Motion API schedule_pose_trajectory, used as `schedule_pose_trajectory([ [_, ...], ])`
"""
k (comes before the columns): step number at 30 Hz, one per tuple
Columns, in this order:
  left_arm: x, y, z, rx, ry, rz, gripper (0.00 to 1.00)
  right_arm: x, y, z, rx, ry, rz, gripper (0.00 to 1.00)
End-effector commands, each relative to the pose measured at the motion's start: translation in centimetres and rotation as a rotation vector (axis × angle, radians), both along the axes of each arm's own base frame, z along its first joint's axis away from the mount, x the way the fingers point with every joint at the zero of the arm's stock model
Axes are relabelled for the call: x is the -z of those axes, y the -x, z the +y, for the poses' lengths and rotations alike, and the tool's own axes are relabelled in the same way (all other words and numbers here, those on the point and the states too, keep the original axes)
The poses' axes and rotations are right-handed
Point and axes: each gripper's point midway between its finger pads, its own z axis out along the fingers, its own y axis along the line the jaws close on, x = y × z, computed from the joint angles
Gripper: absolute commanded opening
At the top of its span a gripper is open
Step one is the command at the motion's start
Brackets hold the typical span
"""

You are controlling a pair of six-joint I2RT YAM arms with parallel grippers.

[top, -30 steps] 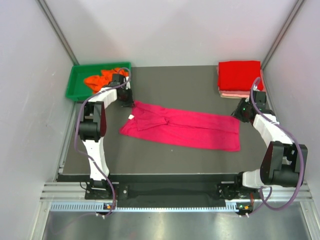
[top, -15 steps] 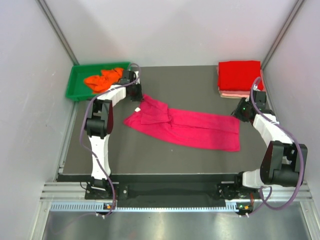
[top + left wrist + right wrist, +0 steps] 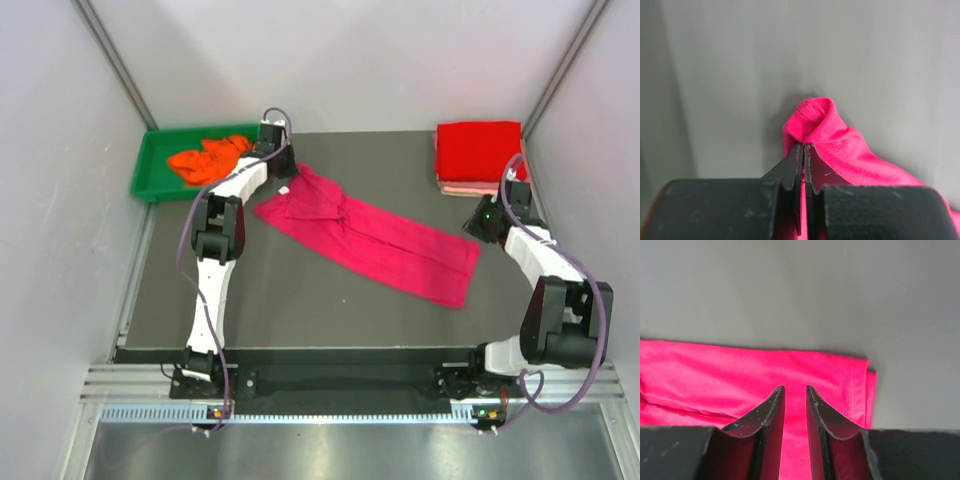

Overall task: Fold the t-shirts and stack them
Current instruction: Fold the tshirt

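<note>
The magenta-pink t-shirt, folded into a long strip, lies diagonally across the dark table. My left gripper is at the table's back left, shut on the shirt's collar end and holding it close to the table top; its jaws press together on the cloth. My right gripper is at the shirt's hem end on the right. Its fingers stand a narrow gap apart with the magenta cloth below them. A folded bright red t-shirt lies on a pale pink t-shirt at the back right. The orange t-shirt is crumpled in the tray.
The green plastic tray stands off the table's back left corner, just left of my left gripper. Grey walls close in the back and both sides. The red and pale pink stack sits close behind my right gripper.
My left gripper has moved back and to the right with the collar end. The magenta shirt swung from nearly level to diagonal about its hem end. The right arm has not moved.
</note>
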Motion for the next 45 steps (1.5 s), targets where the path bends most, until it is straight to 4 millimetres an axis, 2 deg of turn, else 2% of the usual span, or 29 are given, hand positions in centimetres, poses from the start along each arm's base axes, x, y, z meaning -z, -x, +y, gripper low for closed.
schedule_pose_trajectory([
  [1, -1.1, -3.6, 0.1, -0.079, 0.043, -0.102, 0.00, -2.4, -2.6, -1.0, 0.045, 0.005, -0.101, 0.24],
  [7, -4.2, -7.4, -3.3, -0.069, 0.246, -0.288, 0.00, -2.8, -3.8, -1.1, 0.075, -0.011, -0.145, 0.24],
  [11, -6.9, -9.5, -4.4, -0.091, 0.340, -0.439, 0.00, -2.9, -4.6, -1.1, 0.084, -0.021, -0.164, 0.24],
  [12, -6.2, -9.9, -4.7, -0.104, 0.360, -0.443, 0.00, -2.7, -4.7, -1.1, 0.085, -0.022, -0.161, 0.24],
  [13, -6.8, -10.4, -4.7, -0.114, 0.379, -0.476, 0.00, -2.9, -5.0, -1.1, 0.090, -0.027, -0.170, 0.24],
  [14, -8.1, -11.0, -4.9, -0.115, 0.404, -0.516, 0.00, -2.9, -5.1, -1.2, 0.090, -0.027, -0.173, 0.24],
  [15, -7.0, -11.3, -5.1, -0.134, 0.424, -0.508, 0.00, -2.7, -5.2, -1.1, 0.090, -0.030, -0.172, 0.24],
  [17, -8.1, -12.1, -4.9, -0.167, 0.448, -0.559, 0.00, -3.0, -5.5, -1.1, 0.093, -0.029, -0.181, 0.24],
  [18, -7.5, -12.3, -4.8, -0.182, 0.458, -0.557, 0.00, -2.9, -5.6, -1.1, 0.092, -0.028, -0.181, 0.24],
  [20, -7.9, -12.4, -5.0, -0.178, 0.476, -0.582, 0.00, -3.0, -5.8, -1.1, 0.096, -0.029, -0.185, 0.24],
  [23, -9.3, -12.2, -5.3, -0.145, 0.472, -0.605, 0.10, -3.1, -6.0, -0.9, 0.091, -0.030, -0.188, 0.24],
  [24, -10.5, -11.9, -5.5, -0.110, 0.453, -0.618, 0.13, -3.0, -6.1, -0.7, 0.087, -0.030, -0.187, 0.24],
  [26, -11.2, -11.4, -5.6, -0.070, 0.412, -0.610, 0.25, -3.0, -5.9, -0.5, 0.079, -0.033, -0.179, 0.24],
  [27, -13.5, -10.7, -5.7, -0.028, 0.378, -0.619, 0.27, -3.3, -5.8, -0.4, 0.072, -0.033, -0.184, 0.24],
  [28, -14.2, -10.3, -5.5, -0.017, 0.361, -0.617, 0.30, -3.2, -5.6, -0.2, 0.064, -0.036, -0.176, 0.24],
  [29, -13.5, -9.6, -5.3, -0.011, 0.340, -0.584, 0.32, -3.4, -5.4, -0.1, 0.059, -0.037, -0.178, 0.25],
  [30, -16.0, -8.7, -4.9, 0.008, 0.320, -0.587, 0.36, -3.9, -5.2, 0.0, 0.053, -0.036, -0.187, 0.25],
  [32, -16.3, -7.7, -4.2, 0.012, 0.278, -0.550, 0.40, -4.2, -4.5, 0.2, 0.041, -0.035, -0.174, 0.26],
  [33, -18.7, -7.0, -3.9, 0.013, 0.266, -0.566, 0.41, -4.9, -4.2, 0.3, 0.035, -0.032, -0.182, 0.26],
  [35, -17.7, -5.8, -2.9, 0.001, 0.199, -0.494, 0.42, -4.9, -3.1, 0.5, 0.018, -0.027, -0.149, 0.27],
  [36, -18.9, -4.9, -2.6, 0.000, 0.189, -0.483, 0.42, -5.3, -2.7, 0.6, 0.011, -0.026, -0.146, 0.27],
  [37, -18.9, -4.2, -2.5, 0.000, 0.181, -0.453, 0.41, -5.1, -2.0, 0.9, -0.003, -0.030, -0.118, 0.27],
  [38, -17.2, -2.6, -2.7, 0.015, 0.179, -0.350, 0.40, -5.1, -1.6, 1.0, -0.011, -0.034, -0.111, 0.27],
  [39, -18.2, -1.0, -3.4, 0.058, 0.208, -0.323, 0.40, -5.5, -1.1, 1.3, -0.024, -0.036, -0.114, 0.27],
  [41, -15.5, 3.1, -5.5, 0.159, 0.269, -0.177, 0.38, -5.3, 0.2, 1.4, -0.031, -0.031, -0.087, 0.27],
  [42, -16.9, 5.2, -6.9, 0.198, 0.276, -0.178, 0.37, -6.3, 0.7, 1.4, -0.032, -0.021, -0.112, 0.27],
  [43, -16.4, 6.9, -7.6, 0.210, 0.267, -0.149, 0.36, -6.1, 1.3, 1.2, -0.021, -0.010, -0.102, 0.28],
  [44, -13.1, 9.1, -7.6, 0.179, 0.244, -0.071, 0.35, -6.5, 1.6, 1.1, -0.017, -0.003, -0.111, 0.28],
  [45, -15.6, 11.7, -9.9, 0.232, 0.275, -0.118, 0.35, -7.5, 1.9, 1.0, -0.013, 0.002, -0.138, 0.28],
])
